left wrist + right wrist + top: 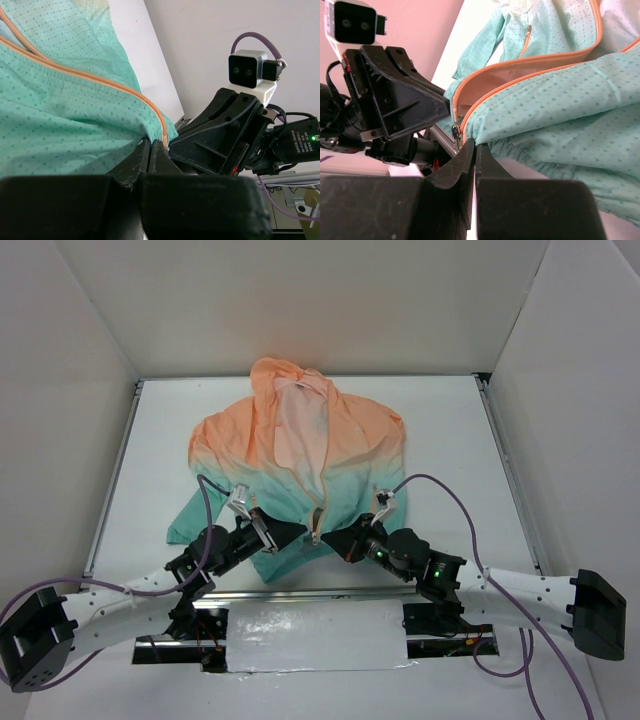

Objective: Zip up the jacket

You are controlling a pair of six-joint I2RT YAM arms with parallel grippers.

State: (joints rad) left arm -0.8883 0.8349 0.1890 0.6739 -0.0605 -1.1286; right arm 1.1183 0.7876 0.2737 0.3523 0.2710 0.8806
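As I look from above, the jacket (300,460) lies on the white table (450,440), its hem raised at the zipper, with the hood at the far edge and the hem near the rail (340,592) at the near edge. Bare table is on both sides of it, wider on the right. The zipper (319,502) stands apart in a narrow V, with pale lining between its sides. My left gripper (292,532) and my right gripper (333,538) point at each other at the hem, one on each side of the zipper's bottom end, with only a small gap between them.

From my left wrist, my left gripper (150,149) has its fingers pressed together, tips touching the hem corner of the jacket (60,130) where the zipper (115,86) ends. I cannot tell whether cloth is caught between them. My right gripper (173,142) is just beside, and the table (145,60) runs bare behind it.

From my right wrist, my right gripper (472,150) is also pressed together, against the hem edge of the jacket (560,100). The slider (455,132) hangs just beside my tips, at the bottom of the zipper (530,62). My left gripper (445,107) is close on the other side.
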